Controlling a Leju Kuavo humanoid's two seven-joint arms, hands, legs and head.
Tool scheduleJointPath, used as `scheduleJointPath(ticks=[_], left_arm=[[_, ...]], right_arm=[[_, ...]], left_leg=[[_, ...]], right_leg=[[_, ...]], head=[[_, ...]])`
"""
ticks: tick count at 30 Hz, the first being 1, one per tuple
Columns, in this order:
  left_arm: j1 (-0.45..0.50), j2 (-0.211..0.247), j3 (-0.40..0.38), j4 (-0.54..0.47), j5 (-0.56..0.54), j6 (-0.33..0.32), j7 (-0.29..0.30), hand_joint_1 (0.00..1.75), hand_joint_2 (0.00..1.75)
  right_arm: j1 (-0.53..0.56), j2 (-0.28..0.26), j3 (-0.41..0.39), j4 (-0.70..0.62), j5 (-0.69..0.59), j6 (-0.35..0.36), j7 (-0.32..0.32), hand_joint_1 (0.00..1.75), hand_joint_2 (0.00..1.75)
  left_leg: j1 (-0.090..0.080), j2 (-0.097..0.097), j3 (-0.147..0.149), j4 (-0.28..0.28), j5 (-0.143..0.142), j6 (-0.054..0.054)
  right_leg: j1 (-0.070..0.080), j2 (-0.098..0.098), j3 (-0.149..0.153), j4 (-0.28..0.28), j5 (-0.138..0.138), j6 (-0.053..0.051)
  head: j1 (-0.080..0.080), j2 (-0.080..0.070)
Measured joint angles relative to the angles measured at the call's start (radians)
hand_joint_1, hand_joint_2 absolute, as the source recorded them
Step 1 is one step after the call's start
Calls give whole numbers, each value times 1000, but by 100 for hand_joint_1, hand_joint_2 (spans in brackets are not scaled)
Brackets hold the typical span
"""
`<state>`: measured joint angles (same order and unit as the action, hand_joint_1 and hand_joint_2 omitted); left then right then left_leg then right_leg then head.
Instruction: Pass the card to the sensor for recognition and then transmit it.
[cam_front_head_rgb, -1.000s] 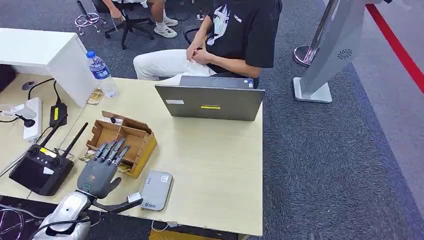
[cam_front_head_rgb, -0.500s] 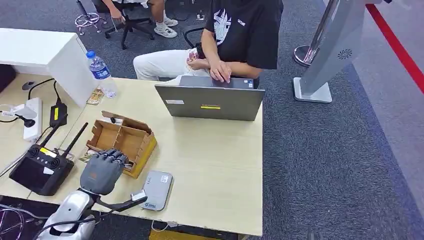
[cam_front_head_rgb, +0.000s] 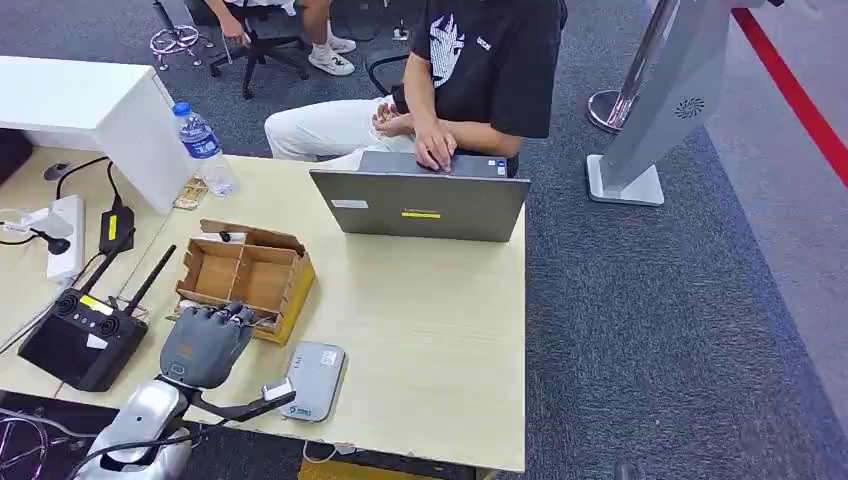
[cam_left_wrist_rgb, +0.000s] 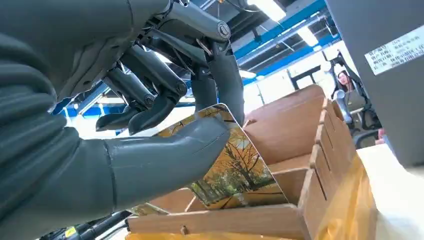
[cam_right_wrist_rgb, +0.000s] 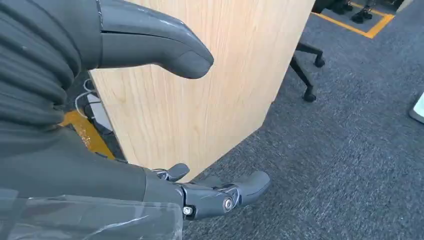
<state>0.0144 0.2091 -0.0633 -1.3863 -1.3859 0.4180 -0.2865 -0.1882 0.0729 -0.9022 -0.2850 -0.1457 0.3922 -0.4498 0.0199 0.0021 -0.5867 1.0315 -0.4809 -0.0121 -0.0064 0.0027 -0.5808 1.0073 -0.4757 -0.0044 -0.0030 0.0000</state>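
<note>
One card (cam_left_wrist_rgb: 227, 165) with an autumn tree picture stands tilted in the cardboard box (cam_front_head_rgb: 262, 278), pinched between thumb and curled fingers of the left hand (cam_front_head_rgb: 205, 343); its lower edge is hidden. Right hand (cam_right_wrist_rgb: 150, 120) hangs open beside the table (cam_front_head_rgb: 440, 330).

Box (cam_front_head_rgb: 245, 275) behind sensor (cam_front_head_rgb: 313, 380), laptop (cam_front_head_rgb: 420, 205) behind both
</note>
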Motion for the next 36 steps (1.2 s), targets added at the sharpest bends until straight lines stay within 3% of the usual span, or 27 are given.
scheduleJointPath(ticks=[6, 13, 20, 34, 35, 36], left_arm=[[-64, -15, 29, -16, 47, 21, -10, 175, 175], [-261, -20, 99, -16, 95, -51, -9, 175, 175], [-426, -20, 161, 83, 91, -74, 6, 175, 175], [-474, -19, 172, 164, 76, -72, 14, 175, 175], [-474, -19, 172, 164, 75, -72, 14, 145, 175], [-474, -19, 173, 164, 76, -72, 14, 80, 175]], right_arm=[[-6, 0, 8, 0, 5, -3, 8, 0, 175], [-27, 6, 25, 0, 32, -16, 21, 0, 175], [-46, 14, 46, 3, 48, -24, 30, 0, 175], [-51, 19, 49, 5, 53, -27, 31, 0, 175], [-51, 19, 49, 5, 53, -27, 31, 0, 175], [-51, 19, 49, 5, 53, -27, 31, 0, 175]], left_leg=[[0, -1, 0, 0, 1, 0], [0, -1, 0, 0, 3, -1], [1, -2, -1, 0, 5, -1], [1, -2, -2, 0, 4, -1], [1, -2, -2, 0, 4, -1], [1, -2, -2, 0, 4, -1]], right_leg=[[0, -2, 0, 0, 0, 0], [0, -1, 0, 0, 3, -2], [1, -2, -1, 1, 3, -2], [1, -2, -1, 1, 3, -2], [1, -2, -1, 1, 3, -2], [1, -2, -1, 1, 3, -2]], head=[[0, 0], [0, 0], [1, 0], [1, 0], [1, 0], [1, 0]])
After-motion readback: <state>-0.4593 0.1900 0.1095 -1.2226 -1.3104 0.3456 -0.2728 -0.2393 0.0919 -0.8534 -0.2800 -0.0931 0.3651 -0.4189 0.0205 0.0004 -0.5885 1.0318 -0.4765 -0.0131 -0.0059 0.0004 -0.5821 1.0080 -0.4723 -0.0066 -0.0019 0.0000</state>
